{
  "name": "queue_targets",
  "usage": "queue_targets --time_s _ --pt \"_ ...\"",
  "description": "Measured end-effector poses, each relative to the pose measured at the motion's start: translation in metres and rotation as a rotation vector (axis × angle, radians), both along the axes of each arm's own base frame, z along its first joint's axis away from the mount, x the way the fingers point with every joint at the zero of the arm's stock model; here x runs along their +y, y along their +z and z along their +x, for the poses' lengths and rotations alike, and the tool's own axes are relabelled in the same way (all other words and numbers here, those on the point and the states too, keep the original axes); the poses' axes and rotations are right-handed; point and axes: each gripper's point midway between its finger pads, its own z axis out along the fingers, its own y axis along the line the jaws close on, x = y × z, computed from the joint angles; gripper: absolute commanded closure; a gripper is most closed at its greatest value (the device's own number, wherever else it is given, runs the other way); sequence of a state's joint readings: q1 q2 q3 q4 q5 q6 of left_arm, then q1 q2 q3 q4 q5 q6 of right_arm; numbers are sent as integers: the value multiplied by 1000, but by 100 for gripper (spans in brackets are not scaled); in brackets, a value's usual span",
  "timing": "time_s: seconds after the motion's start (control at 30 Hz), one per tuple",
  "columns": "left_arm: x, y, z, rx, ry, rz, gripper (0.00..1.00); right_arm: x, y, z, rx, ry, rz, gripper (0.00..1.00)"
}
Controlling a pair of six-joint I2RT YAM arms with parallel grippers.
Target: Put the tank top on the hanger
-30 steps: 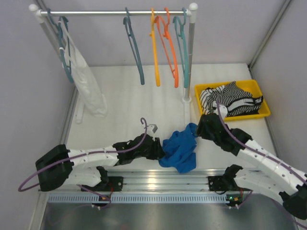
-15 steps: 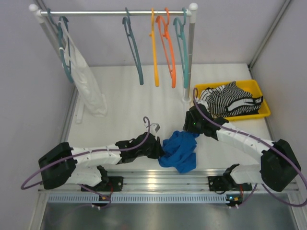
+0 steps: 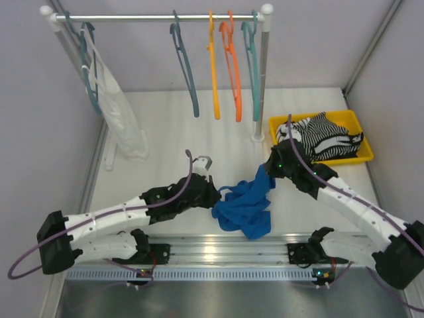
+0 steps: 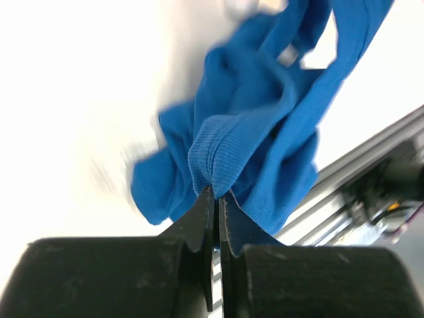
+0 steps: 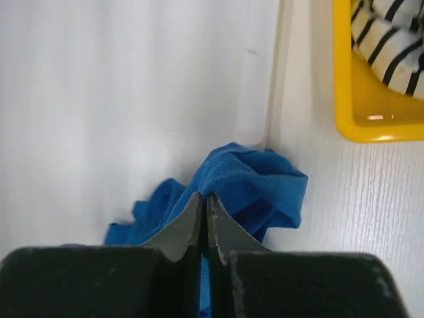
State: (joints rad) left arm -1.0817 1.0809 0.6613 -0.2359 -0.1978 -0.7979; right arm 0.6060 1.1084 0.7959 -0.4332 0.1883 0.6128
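I count three garments: a blue tank top (image 3: 245, 205) near centre, a striped garment (image 3: 321, 136) in the one yellow tray (image 3: 351, 159) at right, a white garment (image 3: 122, 116) far left on the single rail (image 3: 132, 18). Four bare hangers hang there: dark slate-teal hanger (image 3: 186, 66), yellow-orange hanger (image 3: 214, 73), orange hanger (image 3: 234, 73), teal-green hanger (image 3: 254, 73). Two arms — left arm (image 3: 112, 216), right arm (image 3: 351, 202).

A striped garment (image 3: 328, 136) lay in a yellow tray (image 3: 351, 159); a white garment (image 3: 122, 116) hung on the rack (image 3: 132, 18).
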Motion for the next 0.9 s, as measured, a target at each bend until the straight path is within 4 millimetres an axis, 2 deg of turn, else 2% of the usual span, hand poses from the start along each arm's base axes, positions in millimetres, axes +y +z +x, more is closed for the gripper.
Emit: queue_targets --time_s 0.07,0.2,0.3,0.5,0.53,0.6,0.9 --pt "6 38 11 -81 43 -31 100 1 41 -1 -93 4 70 100" --pt "22 109 29 -221 132 -82 100 0 144 -11 -317 30 243 100" --pt "37 150 38 -299 190 -87 100 -3 198 -24 -428 56 329 100" --pt "61 220 53 -440 270 -68 100 -10 265 -41 -543 101 380 100" --pt "63 231 55 -461 279 -68 100 -9 267 -40 -543 103 377 100" --pt "69 252 58 -503 297 -60 100 -8 284 -38 -565 113 372 100" --pt "81 290 64 -585 321 -32 100 6 346 -24 -635 169 353 100"
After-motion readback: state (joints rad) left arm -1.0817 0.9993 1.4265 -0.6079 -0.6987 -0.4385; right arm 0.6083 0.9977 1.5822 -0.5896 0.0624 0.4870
